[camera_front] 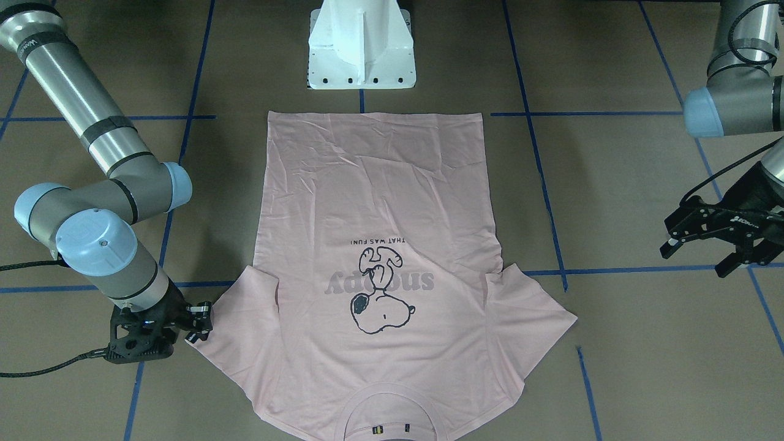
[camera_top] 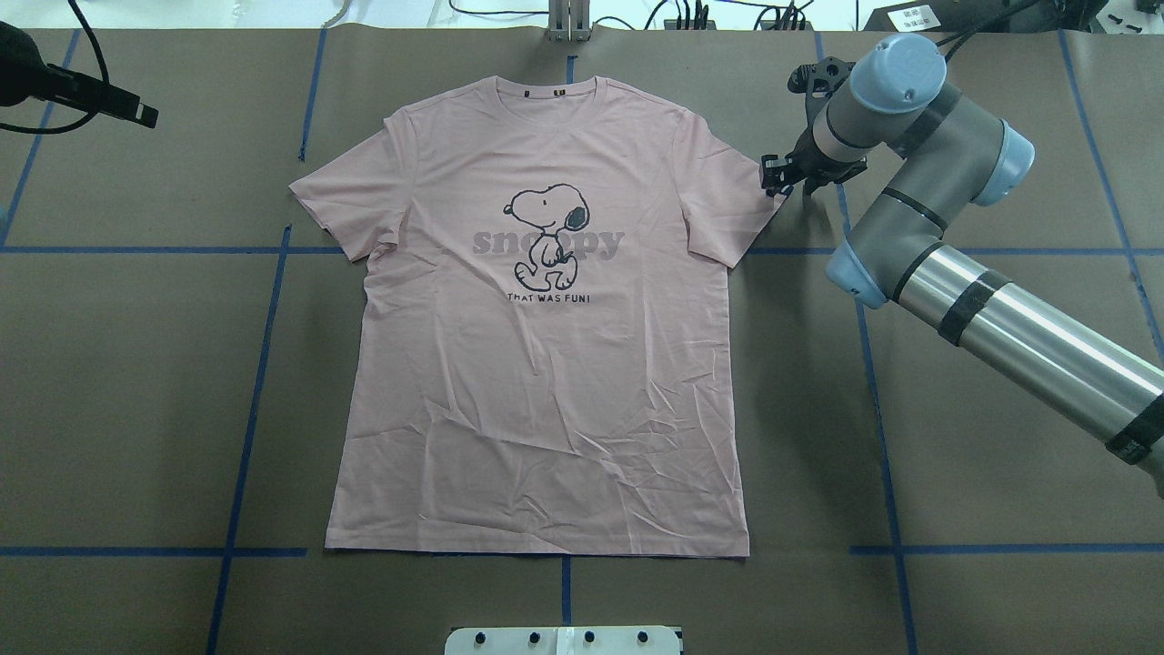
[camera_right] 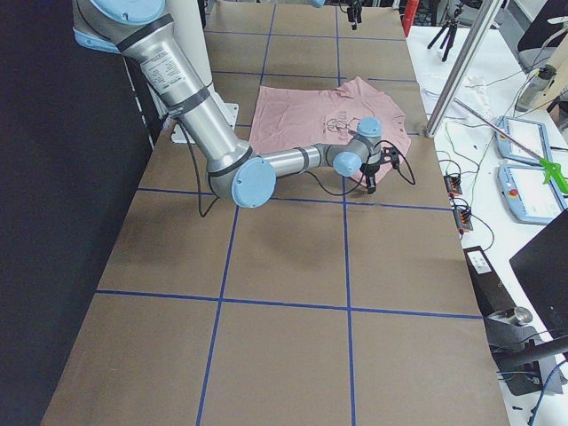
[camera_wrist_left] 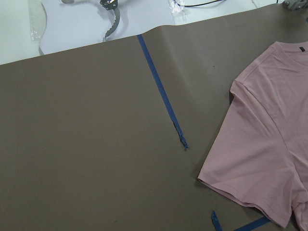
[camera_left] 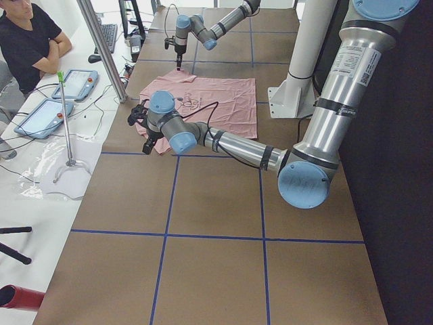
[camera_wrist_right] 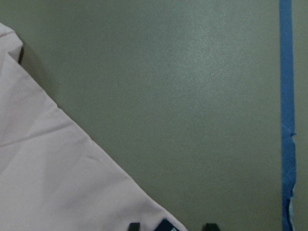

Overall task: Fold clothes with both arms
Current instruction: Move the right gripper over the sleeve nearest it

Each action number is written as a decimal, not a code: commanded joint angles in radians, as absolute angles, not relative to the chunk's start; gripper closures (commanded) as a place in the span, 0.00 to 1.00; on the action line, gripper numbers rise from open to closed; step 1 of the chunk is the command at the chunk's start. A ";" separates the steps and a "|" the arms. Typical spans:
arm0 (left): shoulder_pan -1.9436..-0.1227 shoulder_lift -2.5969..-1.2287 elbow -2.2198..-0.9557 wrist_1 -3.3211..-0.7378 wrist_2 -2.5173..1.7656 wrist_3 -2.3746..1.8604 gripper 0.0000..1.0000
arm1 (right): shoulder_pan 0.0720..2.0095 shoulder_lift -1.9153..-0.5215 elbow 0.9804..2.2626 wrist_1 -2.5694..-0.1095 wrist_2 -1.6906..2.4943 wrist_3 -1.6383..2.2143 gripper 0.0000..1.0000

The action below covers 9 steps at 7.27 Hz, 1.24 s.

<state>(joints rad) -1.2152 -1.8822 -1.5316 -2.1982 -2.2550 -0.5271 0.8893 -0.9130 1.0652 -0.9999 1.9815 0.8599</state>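
Right now the shirt (camera_top: pixel 546 364) lies flat and print-up in the middle of the worktop (camera_top: pixel 1000 455), hem toward the pedestal (camera_front: pixel 361 49), collar toward the far edge, both sleeves spread. No fold is made yet, by my reading.

- Right pincer (camera_top: pixel 775 175): down low at the outer tip of the sleeve (camera_top: pixel 727 209) on its own side. Jaws stand a little apart, released, at the hem corner. The wrist view shows the sleeve's upper edge running diagonally down to the bottom of its frame, where the dark finger tips just show. I judge it is set there to pinch the sleeve corner, the natural handle for turning that side inward.
- Left pincer (camera_front: pixel 698 257): released, jaws wide, held above bare worktop well apart from the shirt. Its wrist camera looks down on the other sleeve (camera_wrist_left: pixel 250 159) from off to the side, so that arm is lined up for the matching corner but not yet on it.

Risk as I see it: the thin hem may slip the right jaws if they close shallow.
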 commanded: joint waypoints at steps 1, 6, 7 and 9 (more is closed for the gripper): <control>-1.216 -1.881 -1.536 -2.198 -2.255 -0.526 0.00 | 0.894 -0.901 1.063 -1.003 1.980 0.859 0.10; -1.216 -1.882 -1.536 -2.198 -2.255 -0.528 0.00 | 0.896 -0.871 1.052 -1.060 1.982 0.841 0.27; -1.216 -1.881 -1.537 -2.198 -2.255 -0.528 0.00 | 0.896 -0.873 1.051 -1.061 1.982 0.824 0.27; -1.216 -1.882 -1.537 -2.198 -2.255 -0.528 0.00 | 0.896 -0.871 1.045 -1.062 1.982 0.825 0.27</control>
<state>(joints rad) -1.2164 -1.8818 -1.5368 -2.1982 -2.2550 -0.5276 0.8959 -0.8721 1.0468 -1.0613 1.9819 0.8263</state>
